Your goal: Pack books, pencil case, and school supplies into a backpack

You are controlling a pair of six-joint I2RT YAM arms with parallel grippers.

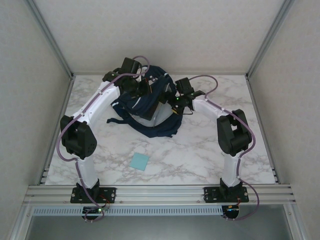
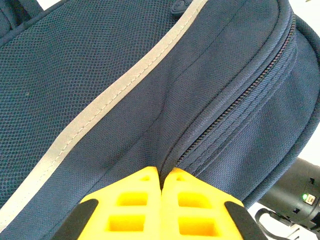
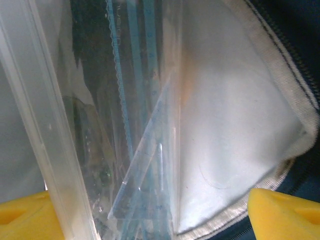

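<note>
Left fingers (image 2: 135,200) pinched shut on backpack (image 2: 100,75) fabric by the zipper (image 2: 235,110), right fingers (image 3: 285,210) spread over clear bluish packet (image 3: 140,150) inside the backpack; next likely: back out, fetch light-blue pad (image 1: 139,161) on table (image 1: 210,155) near backpack.

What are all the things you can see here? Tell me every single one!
backpack: one, navy blue with a pale stripe, far middle of the table.
clear packet: one, see-through bluish, in the backpack's open mouth against the white lining.
square pad: one, light blue, flat on the table near the front, apart from the backpack.
table: one, white marble pattern, under everything.
left arm and right arm: two, white and black, reaching to the backpack.
left gripper: one, yellow fingers, shut, pinching backpack fabric beside the zip.
right gripper: one, yellow fingers, open wide around the clear packet.
</note>
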